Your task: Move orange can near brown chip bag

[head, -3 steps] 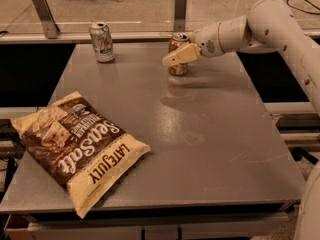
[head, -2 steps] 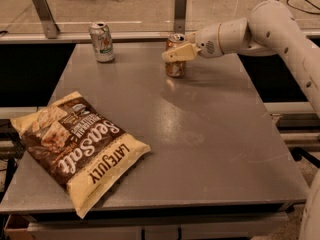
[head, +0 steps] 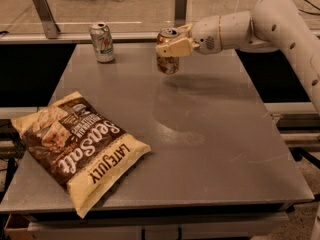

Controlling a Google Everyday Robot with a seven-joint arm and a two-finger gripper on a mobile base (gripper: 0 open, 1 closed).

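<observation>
Orange can [head: 168, 63] sits clamped in the gripper [head: 172, 47] by the desk's [head: 210, 149] far edge; carry it upright and set it down just beside the chip bag [head: 75, 144], near-left corner.

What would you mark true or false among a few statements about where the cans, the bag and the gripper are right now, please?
1. The gripper is shut on the orange can. True.
2. The silver-green can lies on its side. False: it stands upright near the far edge of the table, left of the orange can in the picture.
3. The brown chip bag lies flat at the near left corner of the table. True.
4. The orange can touches the brown chip bag. False: they are well apart, with the orange can over the far part of the table and the bag at the near left.
</observation>
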